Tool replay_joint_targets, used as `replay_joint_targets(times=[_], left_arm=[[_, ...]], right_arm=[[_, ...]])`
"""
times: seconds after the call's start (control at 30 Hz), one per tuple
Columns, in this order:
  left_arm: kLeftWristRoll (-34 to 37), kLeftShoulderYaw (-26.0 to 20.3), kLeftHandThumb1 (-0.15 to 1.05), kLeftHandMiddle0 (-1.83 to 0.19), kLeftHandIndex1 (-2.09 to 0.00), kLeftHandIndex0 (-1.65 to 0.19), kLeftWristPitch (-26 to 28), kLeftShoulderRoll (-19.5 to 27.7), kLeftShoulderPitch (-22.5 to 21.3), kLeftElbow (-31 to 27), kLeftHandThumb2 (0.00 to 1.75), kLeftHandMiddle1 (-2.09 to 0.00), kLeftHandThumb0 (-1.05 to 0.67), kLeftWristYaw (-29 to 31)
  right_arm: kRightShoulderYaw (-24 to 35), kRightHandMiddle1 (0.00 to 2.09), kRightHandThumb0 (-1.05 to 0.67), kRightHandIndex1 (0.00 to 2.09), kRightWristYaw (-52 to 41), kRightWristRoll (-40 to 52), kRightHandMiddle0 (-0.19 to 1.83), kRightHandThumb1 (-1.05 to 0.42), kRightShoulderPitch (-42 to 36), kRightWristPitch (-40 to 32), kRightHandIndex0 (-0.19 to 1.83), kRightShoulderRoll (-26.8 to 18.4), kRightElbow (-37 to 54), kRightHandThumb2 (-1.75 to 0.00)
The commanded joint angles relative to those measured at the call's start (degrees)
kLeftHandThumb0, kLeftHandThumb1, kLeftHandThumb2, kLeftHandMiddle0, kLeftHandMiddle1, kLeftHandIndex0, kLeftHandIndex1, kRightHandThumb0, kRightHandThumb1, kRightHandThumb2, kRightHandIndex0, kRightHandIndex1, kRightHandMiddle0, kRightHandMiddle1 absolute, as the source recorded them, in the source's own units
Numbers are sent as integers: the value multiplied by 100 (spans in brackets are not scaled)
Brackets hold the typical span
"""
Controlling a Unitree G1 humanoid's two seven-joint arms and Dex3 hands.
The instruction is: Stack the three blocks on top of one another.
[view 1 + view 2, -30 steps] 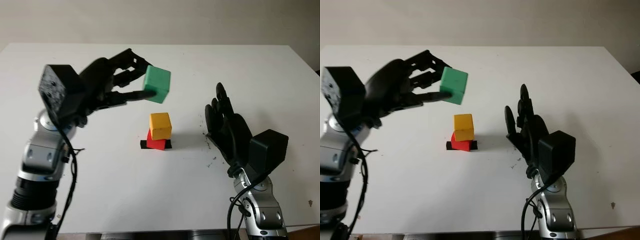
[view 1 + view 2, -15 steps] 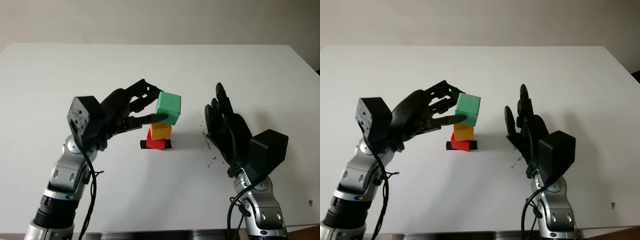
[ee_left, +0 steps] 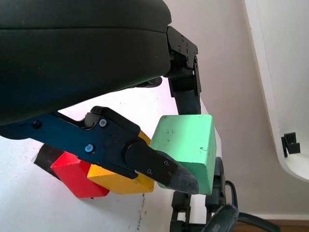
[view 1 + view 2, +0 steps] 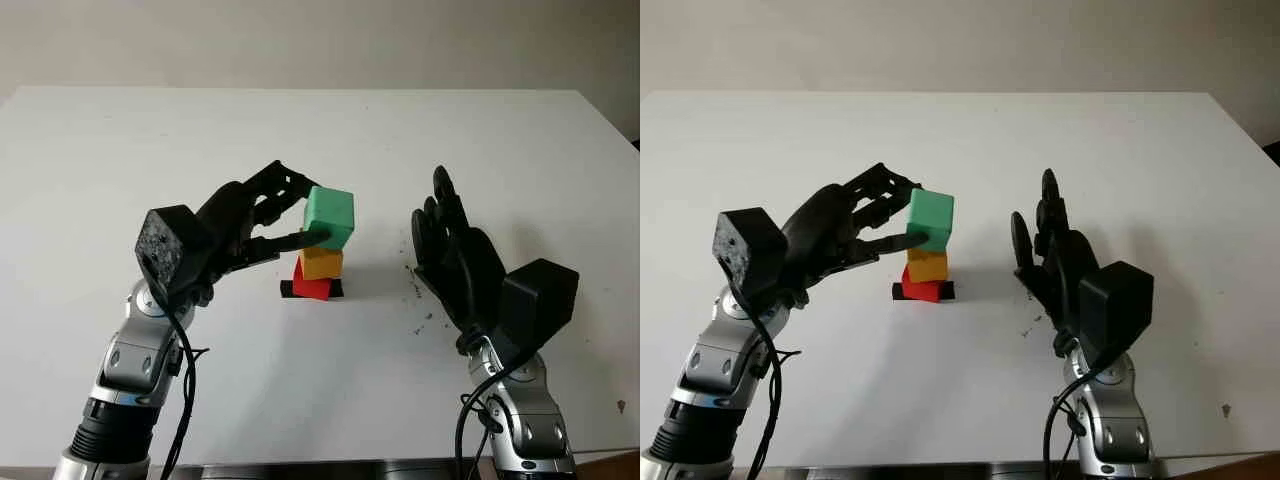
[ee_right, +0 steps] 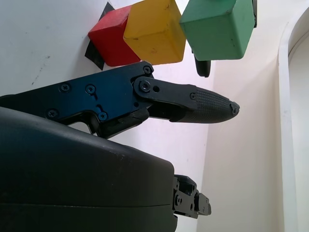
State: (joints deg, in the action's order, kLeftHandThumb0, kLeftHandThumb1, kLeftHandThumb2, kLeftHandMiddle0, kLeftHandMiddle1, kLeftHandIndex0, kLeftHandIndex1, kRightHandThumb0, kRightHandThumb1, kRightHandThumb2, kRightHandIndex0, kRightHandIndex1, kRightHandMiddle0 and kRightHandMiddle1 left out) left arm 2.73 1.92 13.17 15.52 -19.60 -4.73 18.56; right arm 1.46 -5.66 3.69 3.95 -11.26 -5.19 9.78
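The left hand [image 4: 262, 215] pinched the green block [image 4: 329, 217] between thumb and fingers, holding it at the top of the yellow block [image 4: 320, 263], which sat on the red block [image 4: 311, 286] over a black tape mark [image 4: 289, 289] on the white table [image 4: 500, 150]. The key relation — the green cube sat slightly rotated and offset toward the far right of the yellow one; contact between them could not be confirmed. All three were matte, sharp-edged cubes. The right hand [image 4: 452, 250] stood open near the stack's right side, holding nothing.
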Motion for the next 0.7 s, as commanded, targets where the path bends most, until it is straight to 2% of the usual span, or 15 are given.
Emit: replay_joint_targets(times=[0.0, 0.4, 0.67], left_arm=[[30, -38, 104, -26, -153, -30, -54, -24, -38, 22, 6, -6, -47, -9], [13, -34, 103, -26, -149, -32, 10, 6, 2, -6, 5, -6, -47, 0], [8, 14, 103, -28, -156, -31, -35, -34, 83, -5, 5, -6, -47, 12]], right_arm=[[43, 6, -66, 5, -18, 36, -13, -105, 39, -29, -19, -34, 51, -56], [89, 6, -67, 5, -75, 56, -13, -105, 34, -74, -18, -50, 76, -55], [125, 6, -65, 6, -80, 54, -12, -105, 11, -29, -18, -65, 82, -56]])
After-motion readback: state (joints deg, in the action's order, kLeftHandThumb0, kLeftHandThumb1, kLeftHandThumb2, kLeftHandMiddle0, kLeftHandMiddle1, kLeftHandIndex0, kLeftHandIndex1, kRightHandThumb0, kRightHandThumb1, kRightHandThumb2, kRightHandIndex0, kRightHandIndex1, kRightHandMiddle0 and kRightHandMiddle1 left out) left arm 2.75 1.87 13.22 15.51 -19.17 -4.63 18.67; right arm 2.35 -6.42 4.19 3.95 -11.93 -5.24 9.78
